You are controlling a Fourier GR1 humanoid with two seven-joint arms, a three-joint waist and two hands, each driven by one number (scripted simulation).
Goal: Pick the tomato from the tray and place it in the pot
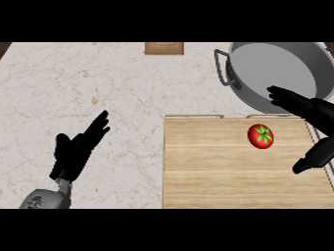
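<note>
A red tomato [260, 136] with a green stem lies on the wooden tray [213, 171], toward its far right. Beyond the tray's far right corner stands a grey metal pot [285, 68] with side handles, its inside bare. My right hand [327, 117] hovers open at the right edge, fingers spread toward the pot's near rim and thumb hanging down over the tray's right side, just right of the tomato and apart from it. Over the marble counter at the left, my left hand [77, 149] rests open with fingers up.
The marble counter [90, 83] stretches left and behind the tray. A small wooden block [163, 48] sits at the counter's far edge. Dark wood shows past the counter's far left corner.
</note>
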